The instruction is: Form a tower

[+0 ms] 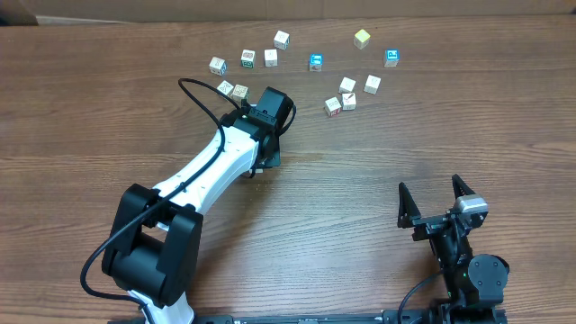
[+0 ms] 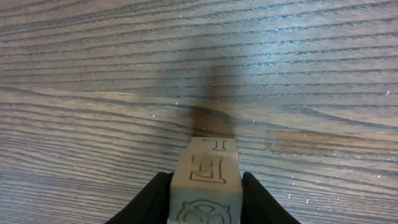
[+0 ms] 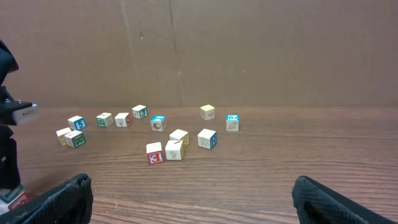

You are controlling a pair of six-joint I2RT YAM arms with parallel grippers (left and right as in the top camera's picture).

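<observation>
In the left wrist view a pale wooden cube [image 2: 208,169] with engraved marks sits between the black fingers of my left gripper [image 2: 206,182], and both fingers press its sides. Just beyond it shows another pale face with a mark [image 2: 215,145], one cube wide, like a cube beneath it in the tower. Overhead, the left gripper [image 1: 267,160] points down at mid-table and hides this column. From the right wrist, a red-and-white block [image 3: 17,200] peeks out under the left arm. My right gripper [image 1: 435,194] [image 3: 191,191] stands wide open and empty near the front right.
Loose cubes lie scattered along the far side: a pale pair [image 1: 232,89] near the left arm, a cluster [image 1: 346,95], two blue-faced cubes [image 1: 316,61] [image 1: 391,57] and a yellow one [image 1: 362,38]. A cardboard wall [image 3: 199,50] stands behind them.
</observation>
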